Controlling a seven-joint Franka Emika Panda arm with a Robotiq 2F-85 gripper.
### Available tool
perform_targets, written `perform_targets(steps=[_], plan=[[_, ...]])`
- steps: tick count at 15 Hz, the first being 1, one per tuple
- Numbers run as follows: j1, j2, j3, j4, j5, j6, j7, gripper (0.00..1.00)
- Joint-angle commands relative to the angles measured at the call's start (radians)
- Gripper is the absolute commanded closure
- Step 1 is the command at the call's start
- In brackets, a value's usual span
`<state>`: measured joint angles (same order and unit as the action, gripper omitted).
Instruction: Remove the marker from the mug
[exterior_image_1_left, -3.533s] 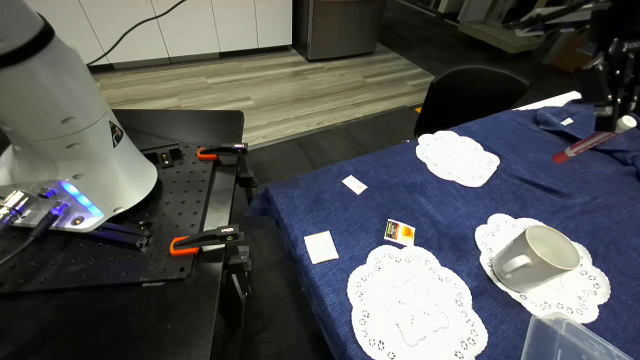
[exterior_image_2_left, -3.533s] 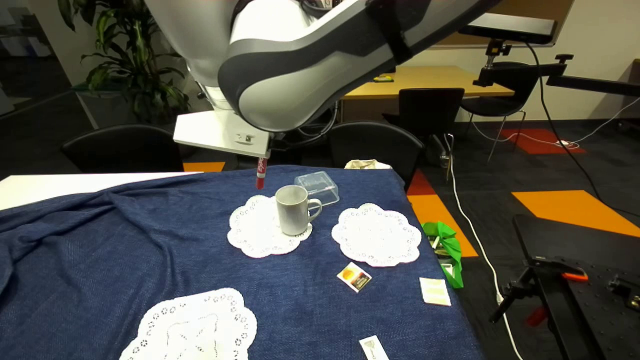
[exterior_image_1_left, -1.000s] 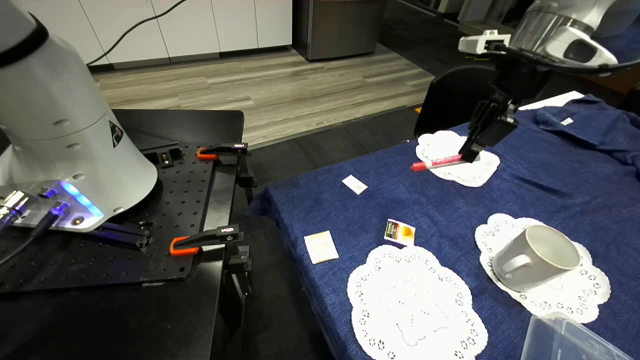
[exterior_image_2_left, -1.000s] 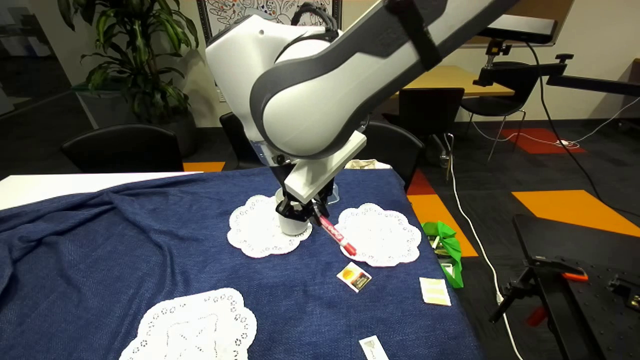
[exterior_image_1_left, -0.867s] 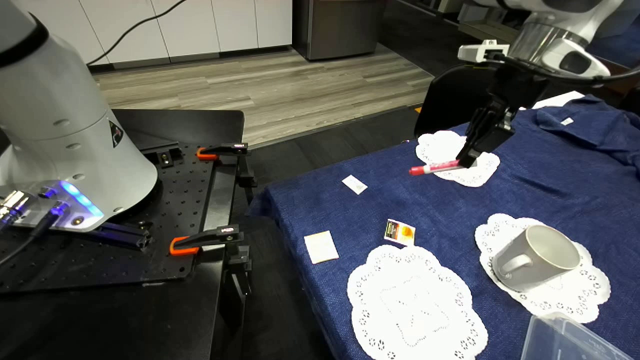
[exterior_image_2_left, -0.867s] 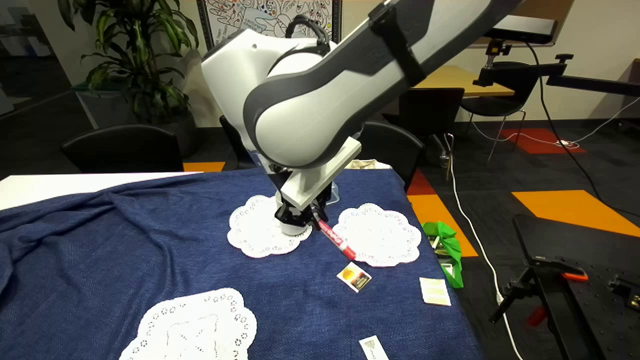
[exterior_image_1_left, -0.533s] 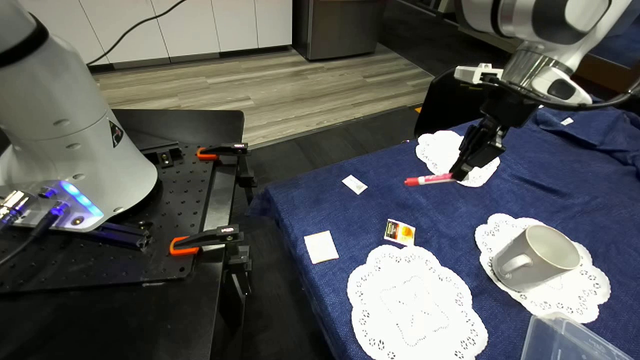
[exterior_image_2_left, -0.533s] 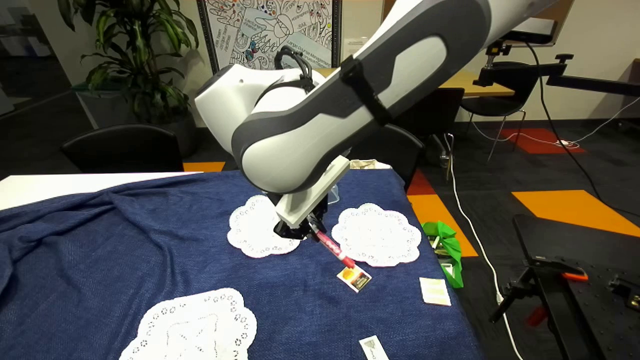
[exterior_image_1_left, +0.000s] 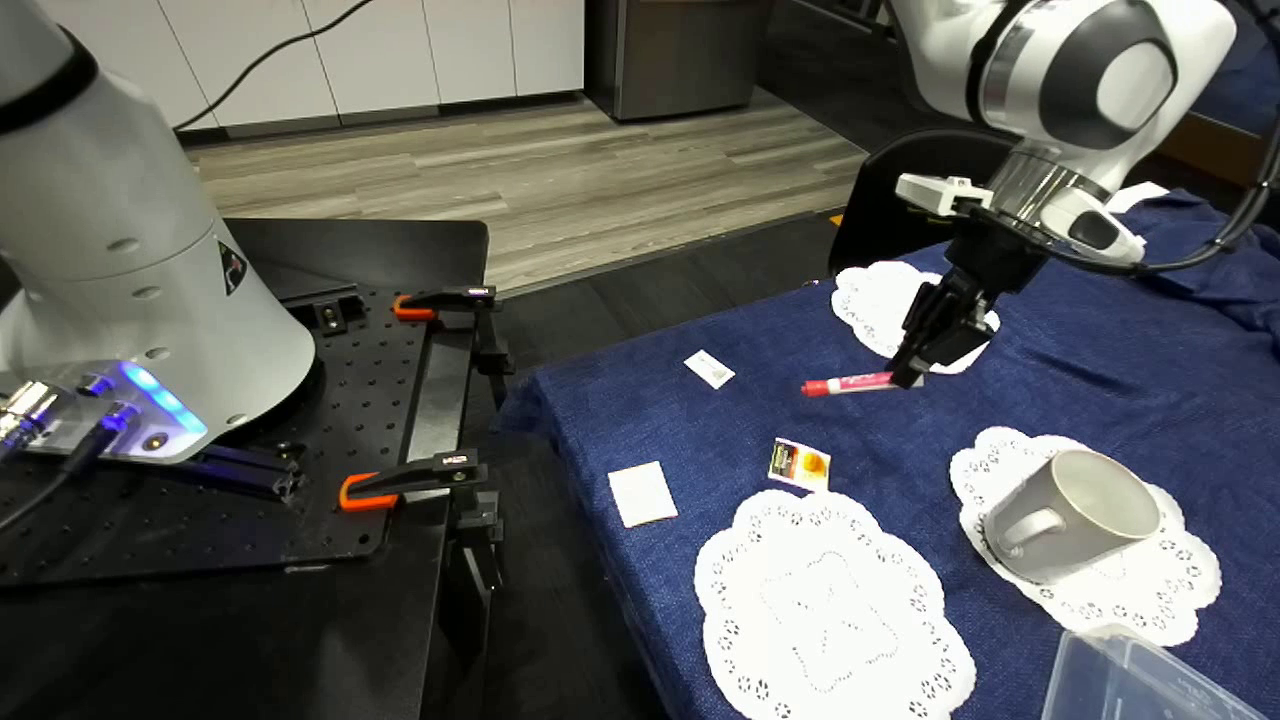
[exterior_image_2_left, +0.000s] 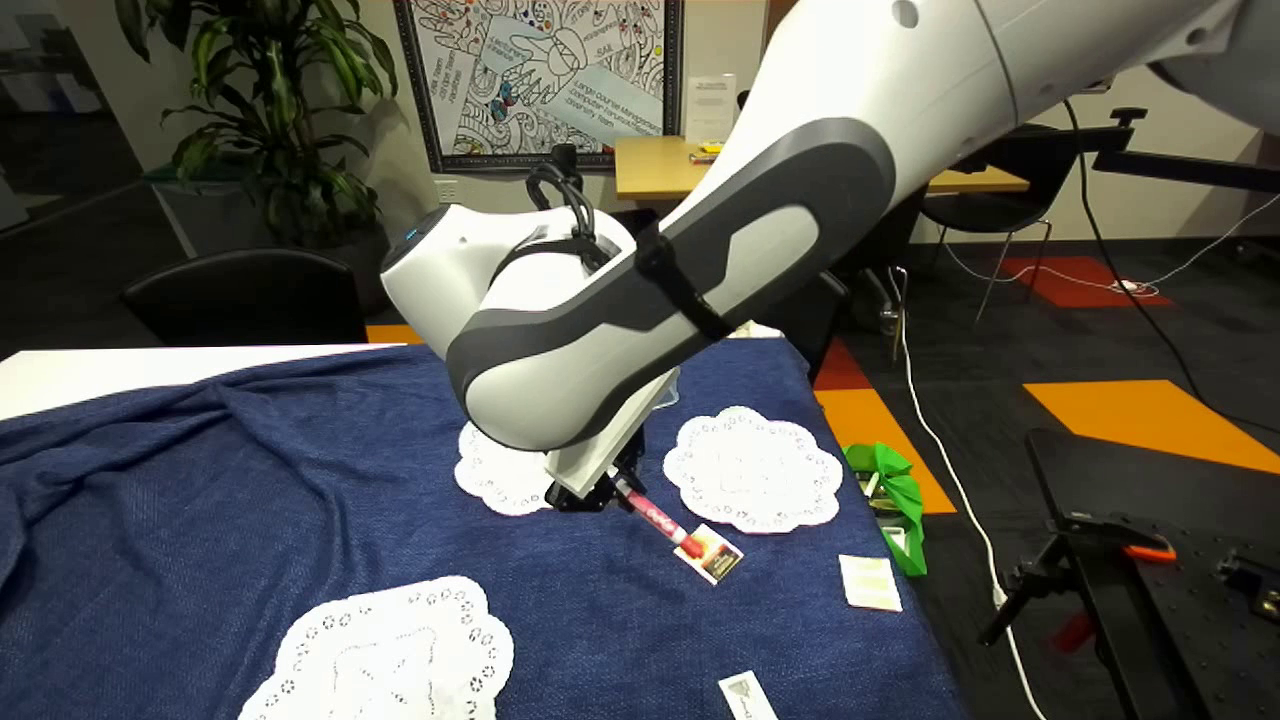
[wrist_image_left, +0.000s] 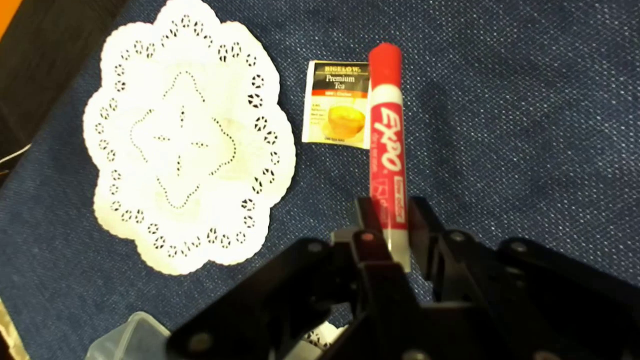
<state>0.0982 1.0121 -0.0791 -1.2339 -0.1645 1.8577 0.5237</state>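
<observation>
The gripper (wrist_image_left: 393, 212) pinches the red Expo marker (wrist_image_left: 388, 145) by its tail, over the blue tablecloth (wrist_image_left: 510, 120), in from the table edge (exterior_image_1_left: 572, 450) by the robot's base (exterior_image_1_left: 140, 270). The white mug (exterior_image_1_left: 1060, 520) sits well apart, so I think setting the marker down comes next: go slow, miss the Bigelow tea packet (wrist_image_left: 336, 105), let go only once it touches. Longways, it looks nearly flat, red cap (wrist_image_left: 385, 62) pointing to that edge.
</observation>
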Motion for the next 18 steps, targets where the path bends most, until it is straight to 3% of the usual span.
perform_targets(steps=[1, 3, 4, 6, 12, 18], plan=[[0.045, 0.029, -0.047, 0.015, -0.022, 0.063, 0.021, 0.95], [0.070, 0.023, -0.073, -0.020, -0.046, 0.143, 0.054, 0.95], [0.083, 0.021, -0.087, -0.033, -0.058, 0.181, 0.071, 0.54], [0.104, 0.005, -0.106, -0.063, -0.069, 0.231, 0.108, 0.48], [0.142, -0.071, -0.155, -0.143, -0.076, 0.296, 0.267, 0.02], [0.144, -0.245, -0.168, -0.309, -0.078, 0.377, 0.388, 0.00]])
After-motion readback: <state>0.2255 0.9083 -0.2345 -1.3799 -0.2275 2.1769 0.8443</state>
